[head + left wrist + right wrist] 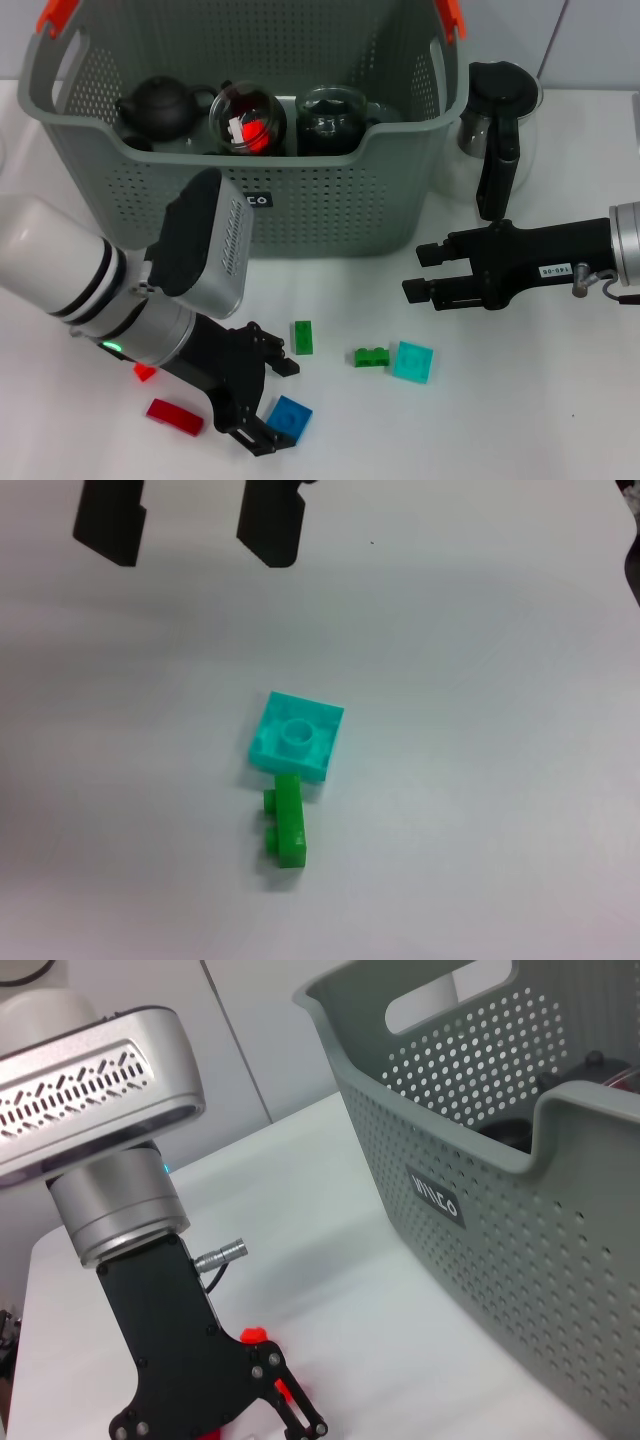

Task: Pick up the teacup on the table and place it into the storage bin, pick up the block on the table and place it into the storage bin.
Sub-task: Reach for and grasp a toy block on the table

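Block-picking is in hand: the left gripper (262, 400), jaws apart, hangs low beside the blue block (289, 418) on the desk (520, 400); next, close on it, then lift to the storage bin (330, 190) behind. Right gripper (420, 272) idles, jaws apart.

The scene is seen from above and in front by the head view: storage bin (250, 130), tabletop (520, 400). The tabletop is viewed close, downward, by the left wrist view. The bin (520, 1210) and left pincer (300, 1415) are shared by the right wrist view, looking sideways.
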